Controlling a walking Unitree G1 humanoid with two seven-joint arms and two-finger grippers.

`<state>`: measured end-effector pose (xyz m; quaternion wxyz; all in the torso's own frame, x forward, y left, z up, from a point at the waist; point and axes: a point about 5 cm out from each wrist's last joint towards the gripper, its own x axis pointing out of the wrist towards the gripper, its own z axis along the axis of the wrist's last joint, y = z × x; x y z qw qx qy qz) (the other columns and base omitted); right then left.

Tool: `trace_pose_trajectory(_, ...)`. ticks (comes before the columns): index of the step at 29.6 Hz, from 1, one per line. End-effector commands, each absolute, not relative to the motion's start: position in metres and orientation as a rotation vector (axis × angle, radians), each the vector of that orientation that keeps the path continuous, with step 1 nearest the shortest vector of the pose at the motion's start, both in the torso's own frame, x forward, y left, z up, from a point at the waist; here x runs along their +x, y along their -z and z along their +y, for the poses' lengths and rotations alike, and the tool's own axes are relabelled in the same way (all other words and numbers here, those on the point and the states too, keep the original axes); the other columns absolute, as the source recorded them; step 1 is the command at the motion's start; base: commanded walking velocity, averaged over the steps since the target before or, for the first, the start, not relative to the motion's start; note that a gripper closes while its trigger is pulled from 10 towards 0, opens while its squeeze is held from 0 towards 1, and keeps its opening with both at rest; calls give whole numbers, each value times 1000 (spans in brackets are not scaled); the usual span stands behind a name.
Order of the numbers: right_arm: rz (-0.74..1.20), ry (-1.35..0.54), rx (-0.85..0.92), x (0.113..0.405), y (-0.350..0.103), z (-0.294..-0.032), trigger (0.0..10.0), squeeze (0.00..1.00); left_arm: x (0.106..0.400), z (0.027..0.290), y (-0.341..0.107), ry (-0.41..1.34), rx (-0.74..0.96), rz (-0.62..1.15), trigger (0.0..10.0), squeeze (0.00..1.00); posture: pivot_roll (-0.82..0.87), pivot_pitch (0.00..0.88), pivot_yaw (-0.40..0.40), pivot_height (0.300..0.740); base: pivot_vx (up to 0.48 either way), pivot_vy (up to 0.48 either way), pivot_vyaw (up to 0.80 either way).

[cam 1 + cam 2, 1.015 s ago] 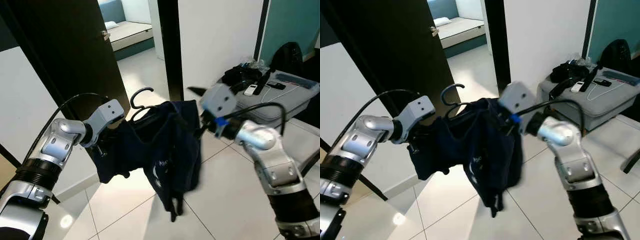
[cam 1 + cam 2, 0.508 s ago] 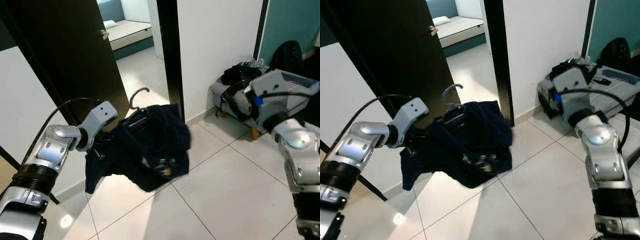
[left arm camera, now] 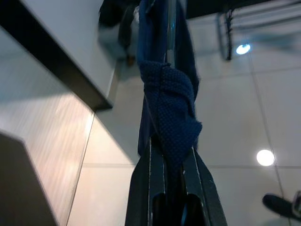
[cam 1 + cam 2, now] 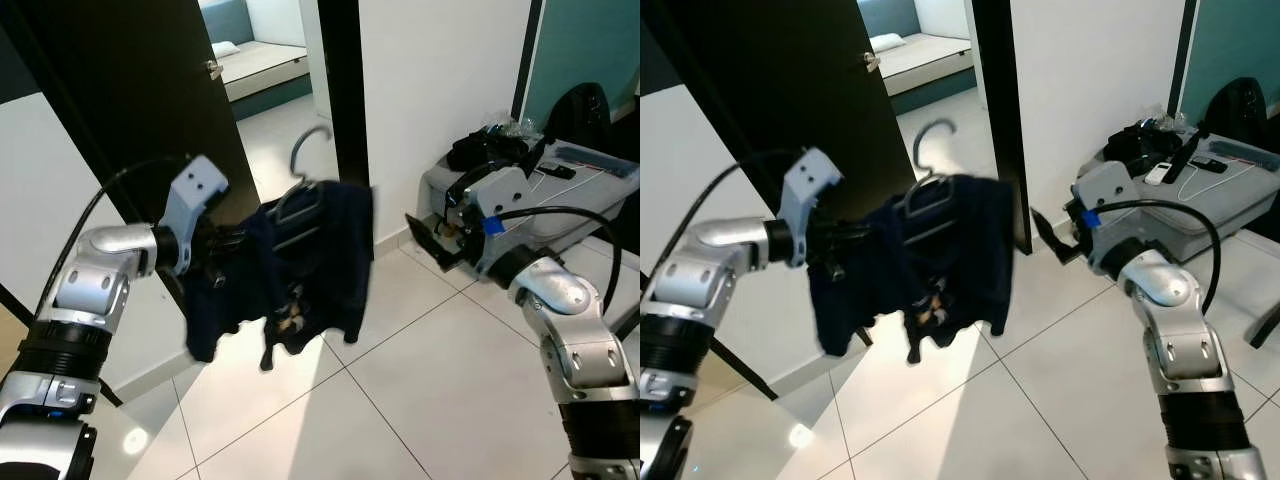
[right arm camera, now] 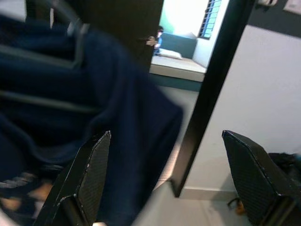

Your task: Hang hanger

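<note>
The left gripper (image 4: 845, 243) is closed on the hanger (image 4: 932, 195) with the dark garment (image 4: 940, 265) and holds it up in the air, left of the dark door frame (image 4: 1002, 110), so the hook stays free on top. The right gripper (image 4: 1052, 240) stands wide open and empty, apart on the right.

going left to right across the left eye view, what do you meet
left gripper → dark garment on the hanger → right gripper → grey case with a remote on top
</note>
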<state>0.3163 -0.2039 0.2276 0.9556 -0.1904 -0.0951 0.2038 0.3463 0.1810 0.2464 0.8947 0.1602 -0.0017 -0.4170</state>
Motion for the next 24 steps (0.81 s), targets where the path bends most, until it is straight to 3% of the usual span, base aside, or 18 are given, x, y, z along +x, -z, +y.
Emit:
trace_pose_trajectory(1, -188, -448, -331, 314, -223, -201, 10000, 0, 341, 185, -260, 897, 317, -81, 10000, 0, -80, 0, 172, 740, 0, 0, 0)
trace_pose_trajectory(5, -199, -477, -243, 311, -222, -205, 10000, 0, 337, 189, -271, 924, 314, -123, 10000, 0, -76, 0, 171, 740, 0, 0, 0)
trace_pose_trajectory(13, -183, -478, -233, 309, -220, -213, 10000, 0, 336, 193, -277, 918, 334, -142, 10000, 0, -77, 0, 169, 740, 0, 0, 0)
trace_pose_trajectory(24, -124, -536, -265, 307, -210, -212, 10000, 0, 322, 170, -293, 1053, 349, -216, 10000, 0, -76, 0, 166, 740, 0, 0, 0)
